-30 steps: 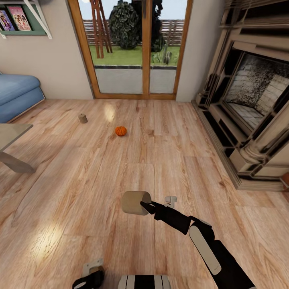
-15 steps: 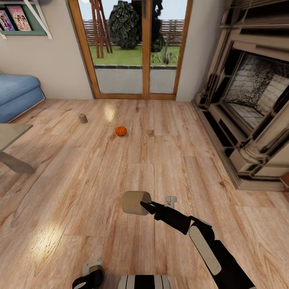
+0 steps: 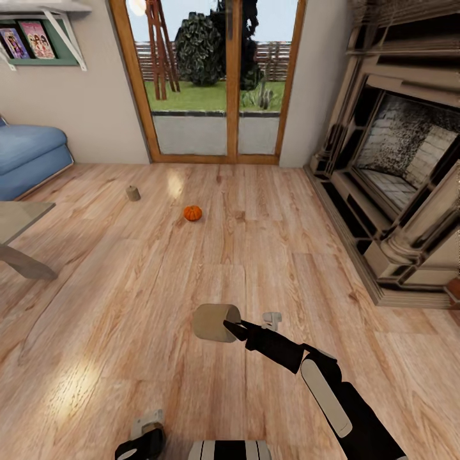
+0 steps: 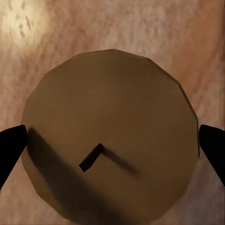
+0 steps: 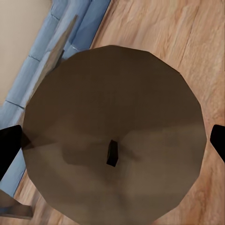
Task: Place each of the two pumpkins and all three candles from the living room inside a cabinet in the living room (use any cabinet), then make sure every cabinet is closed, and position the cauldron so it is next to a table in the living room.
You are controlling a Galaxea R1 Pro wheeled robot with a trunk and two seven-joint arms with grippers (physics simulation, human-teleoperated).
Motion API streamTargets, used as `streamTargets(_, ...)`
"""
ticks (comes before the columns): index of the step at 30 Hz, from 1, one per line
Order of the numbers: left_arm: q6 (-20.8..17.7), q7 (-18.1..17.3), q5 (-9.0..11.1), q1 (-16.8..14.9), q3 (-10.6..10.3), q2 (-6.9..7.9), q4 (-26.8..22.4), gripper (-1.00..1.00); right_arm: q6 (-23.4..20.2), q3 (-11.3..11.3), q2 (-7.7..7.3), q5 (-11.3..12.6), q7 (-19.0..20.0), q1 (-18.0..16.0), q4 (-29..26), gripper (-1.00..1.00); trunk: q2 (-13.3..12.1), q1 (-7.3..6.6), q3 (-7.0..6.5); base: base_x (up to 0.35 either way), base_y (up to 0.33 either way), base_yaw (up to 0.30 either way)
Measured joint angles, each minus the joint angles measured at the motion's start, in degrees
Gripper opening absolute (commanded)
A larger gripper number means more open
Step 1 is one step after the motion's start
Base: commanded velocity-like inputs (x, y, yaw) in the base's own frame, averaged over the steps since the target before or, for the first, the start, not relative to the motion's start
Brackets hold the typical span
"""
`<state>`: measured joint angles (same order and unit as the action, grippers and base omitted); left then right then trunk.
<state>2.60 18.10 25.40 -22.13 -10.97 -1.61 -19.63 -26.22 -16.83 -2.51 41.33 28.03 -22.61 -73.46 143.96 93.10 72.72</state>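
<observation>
Each tool grasped a candle: the right tool (image 3: 231, 327) its candle (image 3: 216, 322), the left tool (image 4: 112, 145) another candle (image 4: 110, 136). A third candle (image 3: 133, 193) and a pumpkin (image 3: 193, 213) lay on the floor (image 3: 287, 255) at 11 o'clock; the next move probably called for reaching a cabinet.

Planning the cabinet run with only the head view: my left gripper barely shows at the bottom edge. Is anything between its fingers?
Observer: Yes. The left wrist view shows a second candle between the left gripper fingertips, which meet its sides, wick end facing the camera.
Operator: And is the one in my right gripper centred?
Observer: The right wrist view shows that candle midway between the right gripper fingertips, with the blue sofa beyond it.
</observation>
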Motion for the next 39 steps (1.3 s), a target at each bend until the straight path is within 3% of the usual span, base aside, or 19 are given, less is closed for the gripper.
streamTargets(9, -0.75, 0.10, 0.33, -0.07, 0.46, 0.25, -0.83, -1.00, 0.00, 0.00, 0.00, -0.02, -0.03, 0.03, 0.08, -1.00, -0.12, -0.23, -2.00, 0.000, 0.000, 0.000)
streamTargets(12, -3.13, 0.13, 1.07, -0.26, 0.86, 0.53, -1.25, -1.00, 0.00, 0.00, 0.00, -0.02, -0.33, 0.00, 0.09, -1.00, -0.16, -0.31, -2.66, 0.000, 0.000, 0.000)
streamTargets(15, -10.81, 0.15, 1.56, -0.39, 1.60, 0.93, -6.67, -1.00, 0.00, 0.00, 0.00, -0.04, -0.54, 0.02, 0.09, -1.00, -0.20, -0.39, -3.33, 0.000, 0.000, 0.000)
streamTargets(16, -16.13, 0.28, 1.72, -0.37, 1.78, 1.79, -11.22, -1.00, 0.01, 0.00, 0.00, -0.08, -0.58, 0.04, 0.19, -1.00, -0.22, -0.41, -3.55, 0.000, 0.000, 0.000)
streamTargets(20, -31.29, 0.31, 1.27, -0.38, 2.31, 4.96, -23.93, -1.00, 0.04, 0.08, -0.01, -0.24, -0.59, 0.01, 2.00, -1.00, -0.27, -0.52, -4.44, 0.000, 0.000, 0.000)
streamTargets(22, -37.85, 0.31, 0.71, -0.39, 3.68, 7.48, -30.84, -1.00, 0.01, 0.15, 0.00, -0.15, -0.56, 0.01, 2.81, -1.00, -0.29, -0.57, -4.89, 0.000, 0.000, 0.000)
streamTargets(23, -41.17, 0.32, 1.50, -0.37, 4.98, 8.93, -34.22, -1.00, 0.04, 0.16, 0.00, -0.22, -0.59, 0.02, 3.05, -1.00, -0.31, -0.59, -5.11, 0.000, 0.000, 0.000)
streamTargets(24, -44.01, 0.29, 0.61, -0.40, 6.00, 9.90, -37.11, -1.00, 0.05, 0.17, 0.00, -0.12, -0.63, 0.02, 3.15, -1.00, -0.32, -0.63, -5.33, 0.000, 0.000, 0.000)
streamTargets(28, -55.03, 0.22, 1.25, -0.46, 10.09, 12.57, -47.88, -1.00, 0.08, 0.18, 0.00, -0.19, -0.74, 0.01, 3.36, -1.00, -0.37, -0.73, -6.22, 0.000, 0.000, 0.000)
streamTargets(31, -58.11, 0.26, 1.29, -0.39, 12.62, 13.63, -51.50, -1.00, 0.12, 0.17, 0.11, -0.34, -0.77, 0.01, 4.41, -1.00, -0.42, -0.80, -6.88, 0.000, 0.000, 0.000)
streamTargets(34, -59.06, -0.02, 1.56, -0.37, 15.13, 15.92, -52.14, -1.00, 0.24, 0.17, 0.43, -0.75, -0.87, 0.01, 5.99, -1.00, -0.46, -0.88, -7.54, 0.000, 0.000, 0.000)
streamTargets(39, -59.31, -0.21, 2.07, -0.35, 16.04, 16.69, -52.65, -1.00, 0.39, 0.20, 0.60, -0.74, -1.40, -0.01, 6.78, -1.00, -0.53, -1.01, -8.65, 0.000, 0.000, 0.000)
